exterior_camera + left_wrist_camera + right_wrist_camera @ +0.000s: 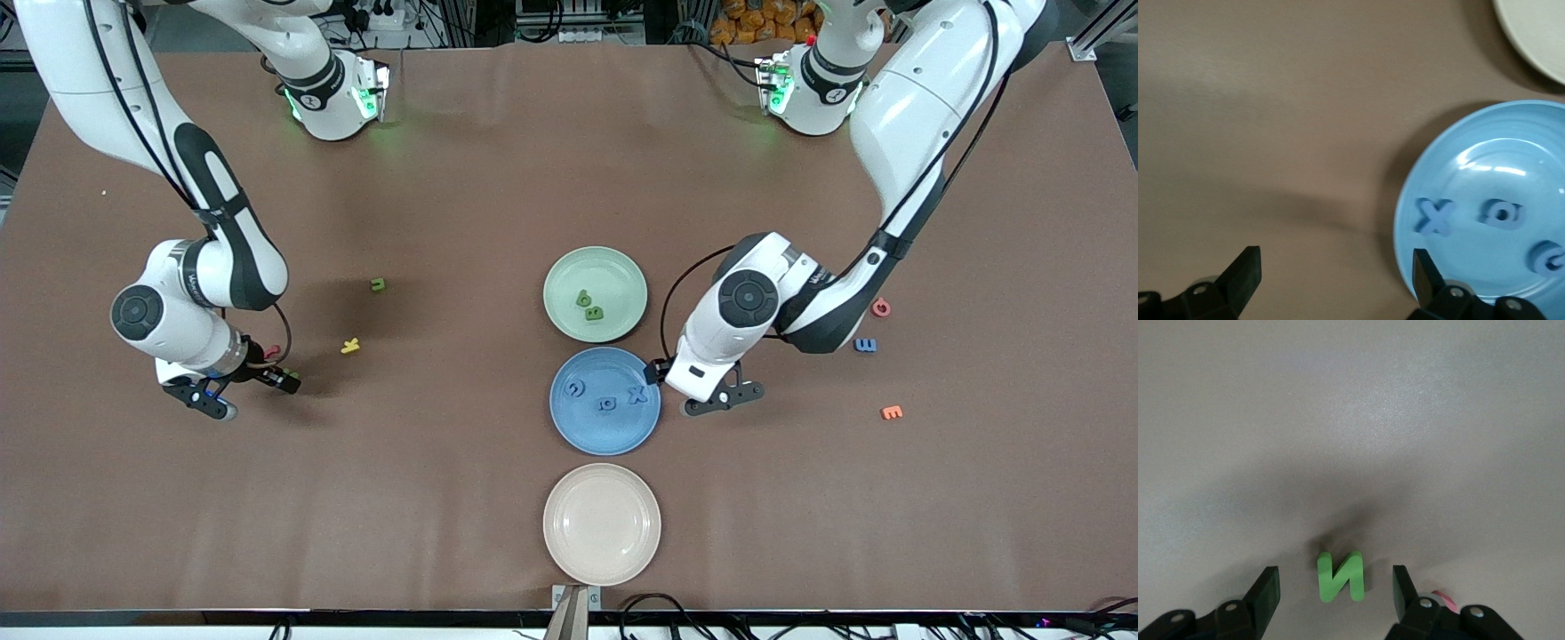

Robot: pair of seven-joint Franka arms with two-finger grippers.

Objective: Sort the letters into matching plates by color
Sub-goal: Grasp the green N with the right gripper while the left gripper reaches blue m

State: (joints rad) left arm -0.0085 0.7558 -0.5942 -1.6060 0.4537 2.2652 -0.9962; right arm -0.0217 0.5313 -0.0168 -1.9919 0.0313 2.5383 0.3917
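Fingers of the right gripper (pixel 1336 587) are spread around a green N (pixel 1341 577), ungripped; left gripper (pixel 1337 267) is wide open, empty. Five letters are plated; several remain loose.

The brown desk (pixel 462 178) wears smooth matt cloth; the round blue plate (pixel 1485 143) looks faintly glossy (streaky highlights); the chunky green letter N (pixel 1341 576) seems matt foam.
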